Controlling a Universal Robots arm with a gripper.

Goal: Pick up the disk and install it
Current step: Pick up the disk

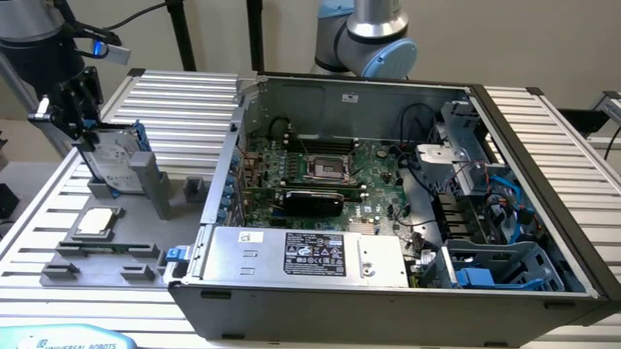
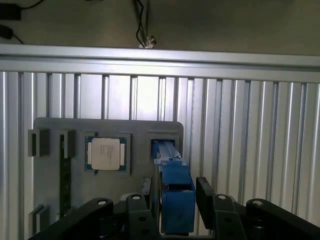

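Note:
The disk [image 1: 115,163] stands on edge in a slot of the grey fixture plate [image 1: 107,265], at the exterior view's left; it is silver-grey with a white label and a blue rail. My gripper [image 1: 80,131] hangs over its top edge. In the wrist view the disk's blue carrier [image 2: 176,197] runs between the two black fingers [image 2: 205,192], one on each side. The gripper [image 2: 175,189] is open, with the fingers close to the carrier's sides but not pressed onto it.
A small square silver chip [image 1: 97,222] [image 2: 106,154] lies in its pocket on the fixture plate [image 2: 55,200]. The open computer case [image 1: 543,182] takes up the exterior view's right, with a silver box [image 1: 310,254] at its front and a blue-railed drive cage [image 1: 499,270] in its near corner.

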